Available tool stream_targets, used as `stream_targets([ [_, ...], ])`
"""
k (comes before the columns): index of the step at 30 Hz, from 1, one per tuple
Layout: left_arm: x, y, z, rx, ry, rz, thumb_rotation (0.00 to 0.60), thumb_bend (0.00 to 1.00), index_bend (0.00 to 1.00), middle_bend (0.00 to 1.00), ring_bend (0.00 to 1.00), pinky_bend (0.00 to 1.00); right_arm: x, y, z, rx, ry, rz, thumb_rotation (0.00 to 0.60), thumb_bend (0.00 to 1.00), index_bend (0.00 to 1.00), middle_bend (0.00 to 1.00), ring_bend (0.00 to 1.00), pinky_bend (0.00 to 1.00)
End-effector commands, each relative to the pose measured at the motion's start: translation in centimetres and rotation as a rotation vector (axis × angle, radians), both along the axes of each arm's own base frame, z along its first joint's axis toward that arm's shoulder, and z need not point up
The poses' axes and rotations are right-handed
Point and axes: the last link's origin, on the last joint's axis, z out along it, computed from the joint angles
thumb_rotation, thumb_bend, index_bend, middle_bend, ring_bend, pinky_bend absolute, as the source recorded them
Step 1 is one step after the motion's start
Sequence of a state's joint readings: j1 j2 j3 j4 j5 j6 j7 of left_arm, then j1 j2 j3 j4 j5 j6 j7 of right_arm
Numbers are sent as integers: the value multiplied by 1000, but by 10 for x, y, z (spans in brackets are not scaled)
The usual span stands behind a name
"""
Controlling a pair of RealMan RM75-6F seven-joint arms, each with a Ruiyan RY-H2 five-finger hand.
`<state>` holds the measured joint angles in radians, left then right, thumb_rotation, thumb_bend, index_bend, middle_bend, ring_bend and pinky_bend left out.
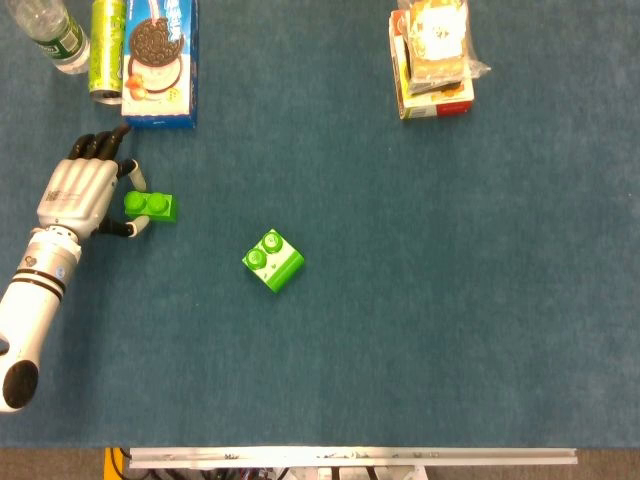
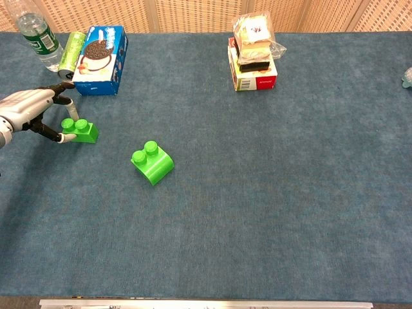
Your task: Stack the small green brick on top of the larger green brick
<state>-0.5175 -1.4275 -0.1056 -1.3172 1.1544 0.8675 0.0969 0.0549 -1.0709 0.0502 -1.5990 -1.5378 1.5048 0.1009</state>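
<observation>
small green brick (image 1: pixel 152 206) lies flat on the blue worktop (image 1: pixel 420 300) at the left side, studs up, with its long side running roughly left to right. left hand (image 1: pixel 85 190) is around its left end: the thumb tip sits against the near edge of the brick and another fingertip comes over the far edge, so the brick looks pinched between them, while the remaining dark fingers (image 1: pixel 98 146) stretch away toward the back of the worktop. in the chest view the same hand (image 2: pixel 29 109) reaches in from the left border and its fingertips meet the small brick (image 2: pixel 80 130) at its left end; the brick rests on the carpet-like surface, not lifted. larger green brick (image 1: pixel 273 260) stands well apart from it, to the right and nearer the robot, turned at an angle to the worktop's edges, two studs on its upper step; nothing touches it. in the chest view it (image 2: pixel 152 162) shows the same skew. behind the hand, at the far left corner, a blue cookie box (image 1: pixel 160 62) stands beside a green can (image 1: pixel 106 50) and a clear water bottle (image 1: pixel 52 36). toward the far right of centre a stack of snack packets (image 1: pixel 433 60) sits by itself, a clear-wrapped one on top. right hand shows in neither view.
</observation>
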Motion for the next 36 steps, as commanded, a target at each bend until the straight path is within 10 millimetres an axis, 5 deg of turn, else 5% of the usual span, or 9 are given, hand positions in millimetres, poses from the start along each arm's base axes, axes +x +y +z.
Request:
stream_targets([
  [1,0,0,0,-4,5,5,600,225,432,0,0,0,0,0,0,0,0,0,600,251,217,242,115,318],
  [21,-1,-2,3,13,7,4,600,226,500,0,0,0,0,1,1,-4,-7,2,600,251,217,242,116,318],
  [36,27,-38,43,36,-80,-80,600,228,505,0,0,0,1,2,0,-4,-7,5,600,252,218,242,115,318],
])
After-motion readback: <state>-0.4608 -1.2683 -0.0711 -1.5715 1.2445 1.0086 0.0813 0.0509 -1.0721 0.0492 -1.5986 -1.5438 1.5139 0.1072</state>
